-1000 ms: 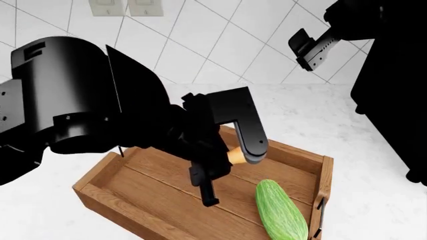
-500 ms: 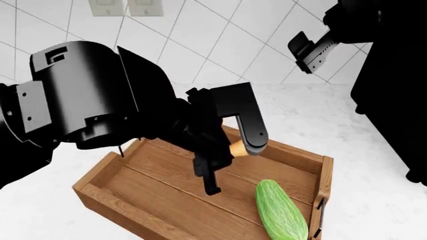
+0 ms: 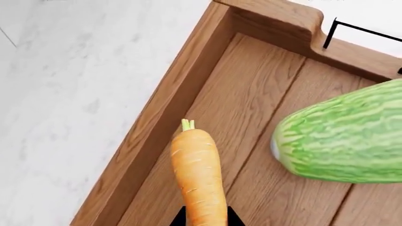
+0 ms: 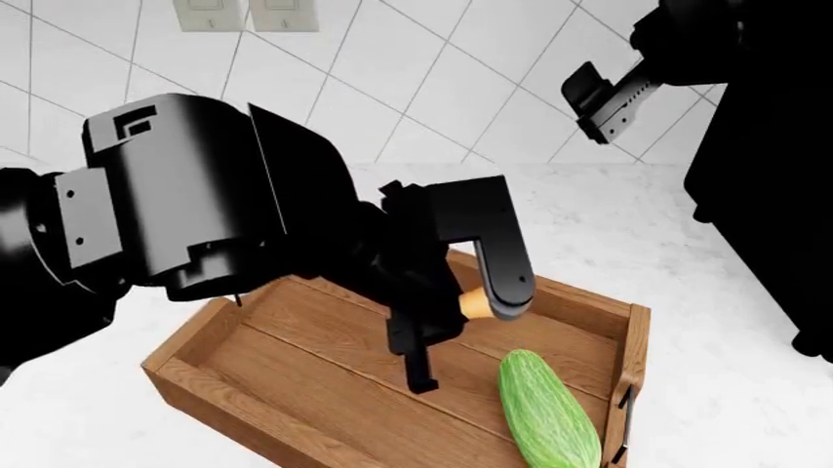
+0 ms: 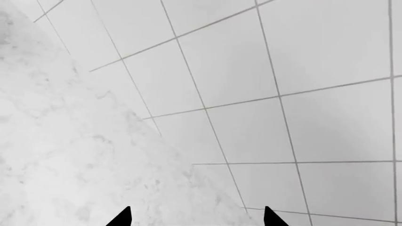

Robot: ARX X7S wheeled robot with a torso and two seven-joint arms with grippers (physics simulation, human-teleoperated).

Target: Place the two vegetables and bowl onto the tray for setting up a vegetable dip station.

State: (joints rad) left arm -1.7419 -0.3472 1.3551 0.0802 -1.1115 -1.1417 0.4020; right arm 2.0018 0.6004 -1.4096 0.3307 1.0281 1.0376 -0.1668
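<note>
over the last second the left gripper (image 4: 458, 327), closed on the carrot (image 3: 199, 176), has shifted slightly toward the right end of the tray (image 4: 312, 341), so release is judged imminent. the cucumber (image 4: 547, 409) already lies in the tray; the bowl is not visible. the right gripper (image 4: 596, 97) hangs open, raised before the white tiled wall (image 5: 251, 70) above the marble counter (image 4: 612, 234).

The left gripper (image 4: 462, 327) hangs over the tray (image 4: 209, 336), its fingers closed on the carrot (image 4: 474, 304), whose orange end shows between them near the tray's far wall. The cucumber (image 4: 547, 409) lies on the tray floor near the right short end, beside the black wire handle (image 4: 623, 419). The right gripper (image 4: 596, 97) is raised well apart, in front of the tiled wall (image 4: 430, 78), above the marble counter (image 4: 729, 390).
</note>
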